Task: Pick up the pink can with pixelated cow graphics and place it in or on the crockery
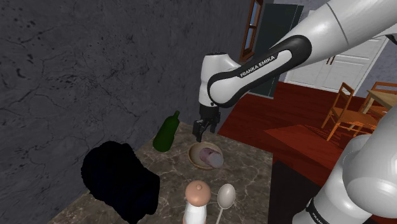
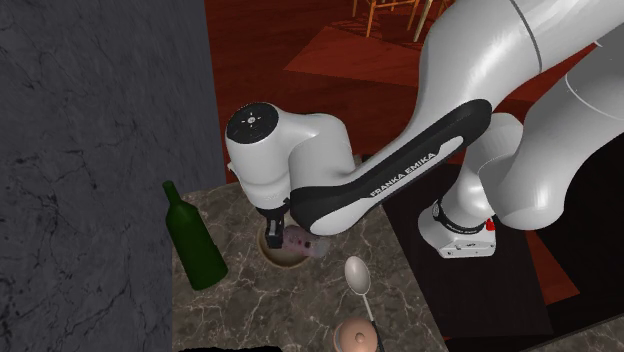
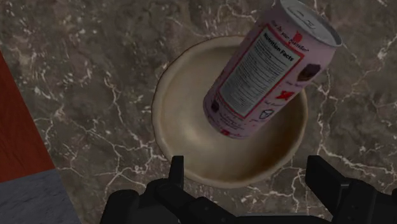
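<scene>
Hovering with gripper (image 3: 248, 168) released over pink can (image 3: 270, 70), lying tilted in bowl (image 3: 181, 121). Risking tipping it out by clipping it while lifting away.

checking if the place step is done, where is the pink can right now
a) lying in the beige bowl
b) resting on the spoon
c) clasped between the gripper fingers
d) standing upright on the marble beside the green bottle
a: the pink can lies tilted inside the beige bowl, and the gripper is open above it, its fingers apart and not touching the can.
</scene>
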Motion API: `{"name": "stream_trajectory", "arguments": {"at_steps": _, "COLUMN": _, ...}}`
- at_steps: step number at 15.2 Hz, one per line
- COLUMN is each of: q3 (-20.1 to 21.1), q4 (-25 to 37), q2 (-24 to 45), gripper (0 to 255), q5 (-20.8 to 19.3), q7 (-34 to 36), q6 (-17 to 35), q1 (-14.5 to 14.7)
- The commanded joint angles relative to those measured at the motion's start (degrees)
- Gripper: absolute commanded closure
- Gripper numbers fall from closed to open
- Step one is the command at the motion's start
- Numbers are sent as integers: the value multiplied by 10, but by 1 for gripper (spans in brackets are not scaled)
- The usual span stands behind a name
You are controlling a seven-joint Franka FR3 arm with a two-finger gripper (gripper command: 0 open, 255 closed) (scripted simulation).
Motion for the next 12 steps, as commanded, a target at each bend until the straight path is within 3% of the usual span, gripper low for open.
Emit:
{"name": "stream_trajectory", "arguments": {"at_steps": 1, "q3": 0, "q4": 8, "q2": -12, "gripper": 0, "q5": 2, "q7": -1, "q6": -20, "q1": 0}}
{"name": "stream_trajectory", "arguments": {"at_steps": 4, "q3": -2, "q4": 36, "q2": -41, "gripper": 0, "q5": 6, "q7": -5, "q6": -77, "q1": 0}}
{"name": "stream_trajectory", "arguments": {"at_steps": 12, "q3": -2, "q4": 36, "q2": -41, "gripper": 0, "q5": 6, "q7": -5, "q6": -77, "q1": 0}}
